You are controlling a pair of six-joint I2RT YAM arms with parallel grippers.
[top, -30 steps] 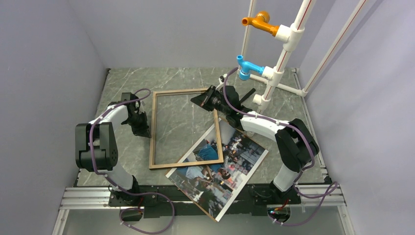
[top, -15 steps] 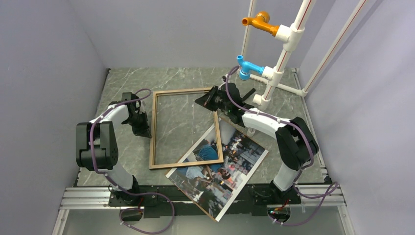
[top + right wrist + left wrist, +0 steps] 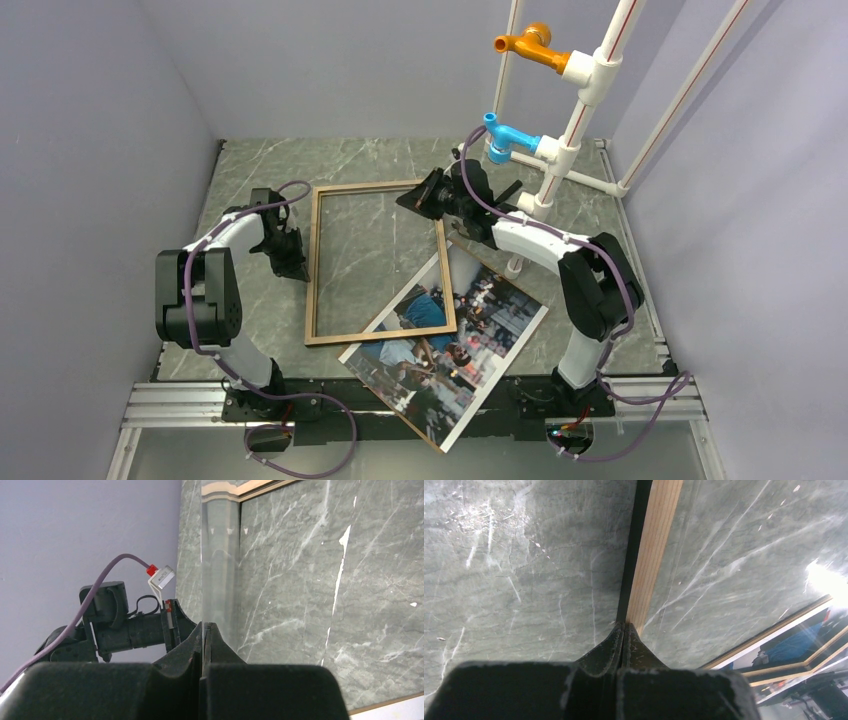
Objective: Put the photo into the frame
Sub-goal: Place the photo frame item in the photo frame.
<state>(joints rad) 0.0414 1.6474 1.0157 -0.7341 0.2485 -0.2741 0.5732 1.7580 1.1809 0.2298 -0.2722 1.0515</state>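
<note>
Firstly, table [image 3: 380, 160]: grey-green marbled top that carries everything below, walled on three sides.

Pipe stand [image 3: 590, 75]: white tubing, upright at the table's far right corner.

Frame [image 3: 370, 186]: large rectangle of thin rails, pale wood side up, flat on the middle of the table. Its long rails run from the far edge toward the near edge. Mostly bare table shows through its opening. Its near right corner lies over the photo.

Photo [image 3: 450, 350]: colour print of a street scene, picture side up. It lies partly under the frame at the near right of the table, turned at an angle. Its nearest corner reaches past the table's near edge.

Left gripper [image 3: 296, 270]: low over the table just outside the frame's left rail. Its fingers are pressed together with nothing between them, and the tips meet the rail's outer edge.

Right gripper [image 3: 415, 198]: at the frame's far right corner. Its fingers are clamped together on the edge of a clear sheet [image 3: 220, 570], thin and see-through, which rises above the table.

Orange fitting [image 3: 528, 45]: high on the pipe stand, pointing left.

Blue fitting [image 3: 503, 137]: lower on the same stand, just beyond the right gripper.
</note>
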